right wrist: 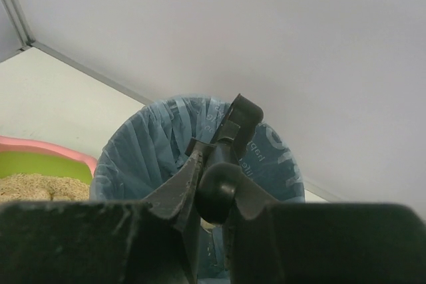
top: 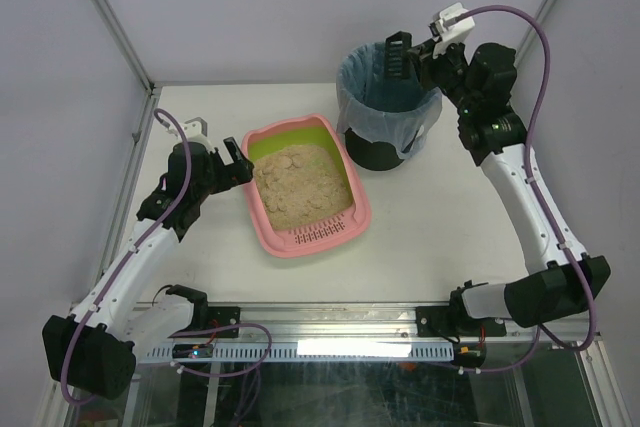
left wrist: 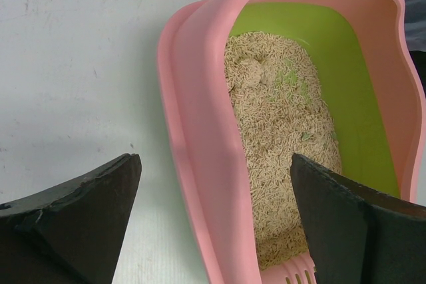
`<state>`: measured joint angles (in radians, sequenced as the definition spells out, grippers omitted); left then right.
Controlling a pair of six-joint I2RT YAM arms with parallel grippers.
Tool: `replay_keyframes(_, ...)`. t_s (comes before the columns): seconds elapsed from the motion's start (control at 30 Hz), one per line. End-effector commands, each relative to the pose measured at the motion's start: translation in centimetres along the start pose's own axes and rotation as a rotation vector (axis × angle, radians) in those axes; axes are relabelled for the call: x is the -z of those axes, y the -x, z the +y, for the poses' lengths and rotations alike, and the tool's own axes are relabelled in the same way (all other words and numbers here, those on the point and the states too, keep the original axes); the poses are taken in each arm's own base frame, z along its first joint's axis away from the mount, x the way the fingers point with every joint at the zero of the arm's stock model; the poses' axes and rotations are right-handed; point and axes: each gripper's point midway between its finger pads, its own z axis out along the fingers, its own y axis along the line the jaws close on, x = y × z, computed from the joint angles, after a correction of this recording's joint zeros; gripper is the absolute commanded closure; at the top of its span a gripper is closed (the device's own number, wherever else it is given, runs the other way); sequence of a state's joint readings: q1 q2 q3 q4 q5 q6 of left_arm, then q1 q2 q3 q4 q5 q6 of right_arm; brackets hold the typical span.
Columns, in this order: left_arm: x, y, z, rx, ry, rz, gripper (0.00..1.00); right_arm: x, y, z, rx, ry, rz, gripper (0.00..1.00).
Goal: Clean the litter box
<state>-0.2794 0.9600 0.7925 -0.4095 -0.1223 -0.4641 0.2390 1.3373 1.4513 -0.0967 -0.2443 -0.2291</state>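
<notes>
The pink litter box [top: 262, 202] with a lime-green inner wall and beige litter [top: 300, 187] lies at the table's middle, slotted ledge toward me. It also shows in the left wrist view [left wrist: 200, 131]. My left gripper [top: 236, 161] is open and straddles the box's left rim, one finger outside, one over the litter. My right gripper [top: 418, 55] is shut on the handle of the small black slotted scoop [top: 398, 59], held over the round black bin [top: 380, 152] lined with a blue bag [top: 368, 87]. The right wrist view shows the scoop [right wrist: 229, 139] above the bag's mouth [right wrist: 146, 147].
A white wall and a metal frame post [top: 110, 17] close the back and left sides. The bin stands right behind the box's far right corner. The table's front edge carries a rail [top: 330, 347] and cables.
</notes>
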Motion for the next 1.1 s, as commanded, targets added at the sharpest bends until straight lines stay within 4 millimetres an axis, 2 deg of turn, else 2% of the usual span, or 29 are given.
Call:
replay_keyframes(0.0, 0.1, 1.8, -1.0, 0.016, -0.046, -0.058, 0.01, 1.0, 4.5, -1.2, 0.111, -0.102, -0.071, 1.0)
replay_keyframes(0.17, 0.1, 1.8, -1.2, 0.011, -0.059, -0.053, 0.03, 2.6, 8.0, -0.6, 0.103, -0.138, -0.115, 1.0)
replay_keyframes(0.27, -0.1, 1.5, -1.7, 0.004, -0.086, -0.035, 0.06, 3.7, 10.3, 0.6, 0.08, -0.115, -0.154, 1.0)
replay_keyframes(0.37, -0.3, 1.3, -1.8, 0.001, -0.088, -0.024, 0.07, 4.3, 12.5, 2.7, 0.016, -0.036, -0.197, 1.0)
replay_keyframes(0.47, -0.5, 1.3, -1.8, 0.002, -0.088, -0.018, 0.1, 4.0, 12.9, 5.9, -0.055, 0.094, -0.185, 1.0)
replay_keyframes(0.6, -0.9, 1.2, -1.8, -0.002, -0.083, -0.007, 0.2, 3.3, 12.0, 9.9, -0.142, 0.243, -0.144, 1.0)
replay_keyframes(0.73, -1.7, 1.1, -1.8, 0.036, -0.061, 0.009, 0.27, 2.7, 10.0, 13.9, -0.188, 0.364, -0.067, 1.0)
replay_keyframes(0.8, -2.2, 0.7, -1.8, 0.07, -0.049, 0.025, 0.29, 2.4, 8.7, 15.4, -0.194, 0.4, -0.017, 1.0)
replay_keyframes(0.9, -3.0, 0.5, -1.8, 0.08, -0.022, 0.037, 0.33, 1.5, 5.7, 17.7, -0.189, 0.447, 0.096, 1.0)
replay_keyframes(1.07, -3.9, 0.2, -2.1, 0.044, -0.006, 0.04, 0.41, 0.0, 1.7, 21.0, -0.138, 0.479, 0.228, 1.0)
